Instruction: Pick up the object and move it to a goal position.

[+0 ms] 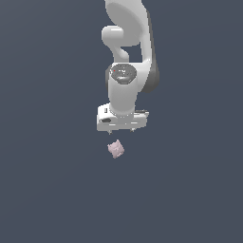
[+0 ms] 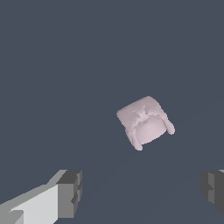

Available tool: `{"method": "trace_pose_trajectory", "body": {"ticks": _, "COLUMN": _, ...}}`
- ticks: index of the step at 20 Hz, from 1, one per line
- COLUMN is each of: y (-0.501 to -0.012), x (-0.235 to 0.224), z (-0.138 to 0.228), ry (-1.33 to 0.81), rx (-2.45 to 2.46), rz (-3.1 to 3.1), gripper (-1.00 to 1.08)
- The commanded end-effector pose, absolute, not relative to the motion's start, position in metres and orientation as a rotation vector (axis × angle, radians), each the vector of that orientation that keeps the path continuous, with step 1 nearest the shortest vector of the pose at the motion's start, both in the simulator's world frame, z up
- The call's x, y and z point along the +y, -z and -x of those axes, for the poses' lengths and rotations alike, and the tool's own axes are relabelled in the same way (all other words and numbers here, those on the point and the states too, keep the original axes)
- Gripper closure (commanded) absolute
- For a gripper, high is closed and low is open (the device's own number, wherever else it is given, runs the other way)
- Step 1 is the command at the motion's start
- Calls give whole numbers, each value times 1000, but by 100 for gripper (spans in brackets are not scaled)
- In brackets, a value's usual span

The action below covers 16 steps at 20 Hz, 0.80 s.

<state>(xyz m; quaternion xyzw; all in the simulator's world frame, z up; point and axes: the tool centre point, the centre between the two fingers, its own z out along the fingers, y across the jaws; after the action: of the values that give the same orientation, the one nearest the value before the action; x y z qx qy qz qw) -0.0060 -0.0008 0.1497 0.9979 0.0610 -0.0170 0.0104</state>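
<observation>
Here the tool (image 1: pixel 122 130) is held wide open above the object (image 1: pixel 116 149), untouched, at the frame's middle; bare worktop (image 1: pixel 47 190) is seen all around.

object (image 1: pixel 115 149) | pale pinkish-grey, blocky, mottled | tilted | ungrasped
</observation>
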Motion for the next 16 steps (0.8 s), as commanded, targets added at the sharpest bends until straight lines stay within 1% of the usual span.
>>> {"method": "trace_pose_trajectory", "body": {"ticks": 1, "y": -146, "x": -3, "z": 4, "ry": 51, "rx": 242, "rz": -3112, "gripper": -92}}
{"method": "trace_pose_trajectory", "body": {"ticks": 16, "y": -106, "x": -21, "z": -18, "ry": 18, "rx": 737, "rz": -3047, "gripper": -92}}
